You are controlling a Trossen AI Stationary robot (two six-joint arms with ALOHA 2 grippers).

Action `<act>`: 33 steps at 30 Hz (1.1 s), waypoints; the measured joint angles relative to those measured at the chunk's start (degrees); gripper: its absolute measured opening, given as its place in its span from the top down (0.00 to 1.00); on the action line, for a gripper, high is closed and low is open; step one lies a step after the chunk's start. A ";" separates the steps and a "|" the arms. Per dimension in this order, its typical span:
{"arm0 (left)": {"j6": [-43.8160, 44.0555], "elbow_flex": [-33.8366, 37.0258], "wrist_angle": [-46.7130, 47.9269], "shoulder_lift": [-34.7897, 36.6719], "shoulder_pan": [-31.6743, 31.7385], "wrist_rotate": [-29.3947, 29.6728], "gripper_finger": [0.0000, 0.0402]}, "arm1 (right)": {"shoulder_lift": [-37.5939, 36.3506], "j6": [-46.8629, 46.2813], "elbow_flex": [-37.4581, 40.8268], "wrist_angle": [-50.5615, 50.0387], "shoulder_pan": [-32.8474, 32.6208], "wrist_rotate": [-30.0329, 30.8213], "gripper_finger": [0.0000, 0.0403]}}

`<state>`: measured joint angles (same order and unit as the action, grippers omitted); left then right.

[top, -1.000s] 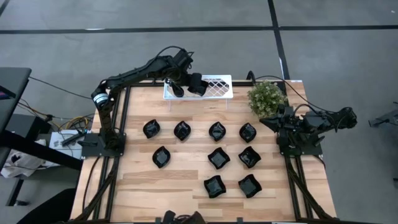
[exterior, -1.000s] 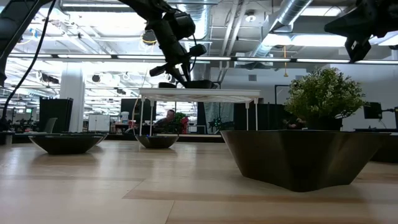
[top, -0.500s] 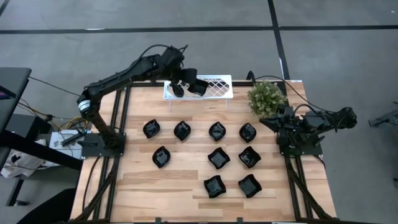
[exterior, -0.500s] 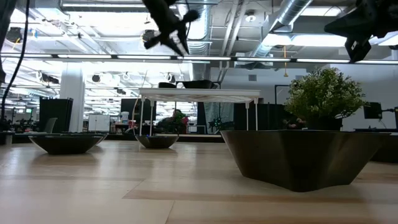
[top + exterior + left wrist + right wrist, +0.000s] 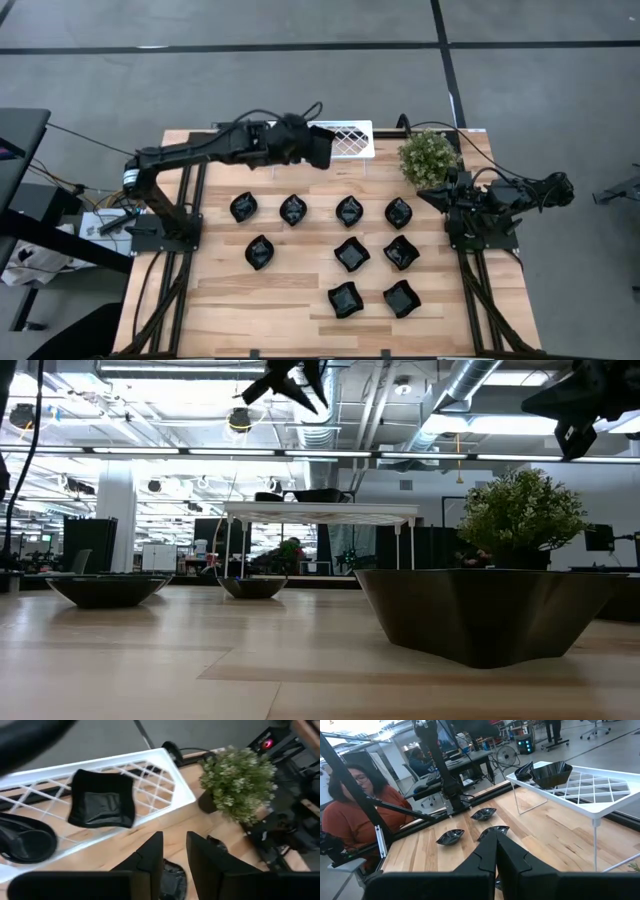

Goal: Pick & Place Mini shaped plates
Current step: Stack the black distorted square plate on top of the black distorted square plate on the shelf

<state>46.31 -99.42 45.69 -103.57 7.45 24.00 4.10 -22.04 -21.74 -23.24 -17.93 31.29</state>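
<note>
two mini shaped plates sit on the white lattice rack [image 5: 165, 767] at the table's far edge — a square plate [image 5: 102, 800] and a rounder dark plate [image 5: 25, 840] just beside it, both lying flat on the lattice. nine more plates [image 5: 349, 211] spread across the wooden table [image 5: 300, 290] in loose rows, a row of four nearest the rack.

left gripper [image 5: 174, 852] hangs above the table just in front of the rack, fingers a little apart with a narrow gap, nothing between them; the square plate lies ahead of it and off to one side, not touching. one table plate [image 5: 167, 879] shows below its fingertips, partly hidden.

right gripper [image 5: 496, 849] waits at the table's right edge beside the potted plant [image 5: 428, 156], fingers pressed together, empty. a person in an orange top [image 5: 355, 815] sits beyond the table.
</note>
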 joint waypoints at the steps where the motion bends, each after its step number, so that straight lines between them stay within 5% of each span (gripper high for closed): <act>1: 0.41 0.00 -0.49 0.00 -0.79 0.71 0.79 | 0.00 0.00 0.02 0.00 0.00 -0.07 1.00; 13: -1.29 10.87 -16.76 -0.04 -7.55 1.37 0.79 | 0.00 -1.24 0.00 0.07 0.00 -11.80 1.00; 23: -5.76 24.17 -29.67 -0.12 -10.83 1.28 0.79 | 0.55 -2.70 0.01 0.09 0.00 -11.89 1.00; 33: -5.56 31.20 -36.72 0.31 -12.89 1.25 0.79 | 13.43 -4.20 0.00 -0.25 0.00 -13.84 1.00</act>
<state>40.75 -68.22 8.98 -103.26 -5.43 25.25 17.53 -26.24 -21.74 -23.49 -17.93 17.45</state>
